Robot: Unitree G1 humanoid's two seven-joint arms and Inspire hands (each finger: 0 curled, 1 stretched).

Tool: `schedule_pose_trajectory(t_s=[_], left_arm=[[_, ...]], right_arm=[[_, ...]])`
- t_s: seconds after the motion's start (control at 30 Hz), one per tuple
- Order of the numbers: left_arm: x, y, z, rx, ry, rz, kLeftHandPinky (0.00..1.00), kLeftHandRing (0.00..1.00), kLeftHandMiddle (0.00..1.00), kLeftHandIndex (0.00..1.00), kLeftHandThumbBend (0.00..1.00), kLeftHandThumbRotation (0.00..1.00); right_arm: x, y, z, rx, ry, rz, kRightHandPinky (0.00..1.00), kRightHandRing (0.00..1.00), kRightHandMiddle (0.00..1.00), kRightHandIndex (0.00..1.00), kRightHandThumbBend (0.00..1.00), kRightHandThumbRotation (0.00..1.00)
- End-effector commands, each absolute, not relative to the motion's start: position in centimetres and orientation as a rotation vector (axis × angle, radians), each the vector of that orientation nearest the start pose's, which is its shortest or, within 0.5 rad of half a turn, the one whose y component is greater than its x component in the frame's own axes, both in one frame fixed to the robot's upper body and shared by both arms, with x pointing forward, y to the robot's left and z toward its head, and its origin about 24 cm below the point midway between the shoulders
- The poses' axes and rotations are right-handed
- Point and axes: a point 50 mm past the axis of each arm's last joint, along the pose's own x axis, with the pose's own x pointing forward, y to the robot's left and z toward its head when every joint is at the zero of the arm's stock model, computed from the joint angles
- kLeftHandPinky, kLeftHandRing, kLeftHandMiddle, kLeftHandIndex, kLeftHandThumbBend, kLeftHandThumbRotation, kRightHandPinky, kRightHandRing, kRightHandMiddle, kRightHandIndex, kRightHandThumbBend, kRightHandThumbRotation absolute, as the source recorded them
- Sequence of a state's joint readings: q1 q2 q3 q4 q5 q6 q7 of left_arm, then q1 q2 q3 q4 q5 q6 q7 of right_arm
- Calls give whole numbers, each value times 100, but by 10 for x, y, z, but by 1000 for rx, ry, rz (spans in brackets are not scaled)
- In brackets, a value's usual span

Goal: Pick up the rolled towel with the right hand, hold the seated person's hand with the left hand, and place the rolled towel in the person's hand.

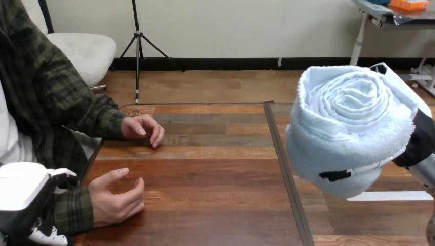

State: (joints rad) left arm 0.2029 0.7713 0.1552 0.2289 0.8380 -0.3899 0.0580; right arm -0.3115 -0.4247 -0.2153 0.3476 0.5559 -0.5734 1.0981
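The rolled towel (349, 128), pale blue-white, is held up in the air at the right, its spiral end facing the camera. My right hand (421, 141) is shut on it, with one finger (354, 171) wrapped across its lower front. The person sits at the left. The person's nearer hand (115, 200) rests on the table on its side, loosely cupped. The person's farther hand (142, 130) lies palm down on the table. My left hand (25, 192) sits at the bottom left, right against the nearer arm's green plaid sleeve (72, 212).
The wooden table (215, 174) has a dark seam (284, 169) running front to back, just left of the towel. A white strip (395, 196) lies on the table under the towel.
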Motion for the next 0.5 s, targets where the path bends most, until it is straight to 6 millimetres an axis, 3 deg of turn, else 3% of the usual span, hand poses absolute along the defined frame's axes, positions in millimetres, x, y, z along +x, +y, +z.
schedule_pose_trajectory(t_s=[0.0, 0.47], left_arm=[[221, 317, 63, 1588, 35, -167, 65, 70, 73, 74, 100, 16], [233, 311, 59, 1580, 38, -171, 65, 69, 73, 75, 100, 17]], right_arm=[[272, -240, 153, -242, -733, 745, 22, 29, 36, 40, 80, 9], [268, -236, 152, -228, -733, 752, 25, 30, 35, 38, 81, 12]])
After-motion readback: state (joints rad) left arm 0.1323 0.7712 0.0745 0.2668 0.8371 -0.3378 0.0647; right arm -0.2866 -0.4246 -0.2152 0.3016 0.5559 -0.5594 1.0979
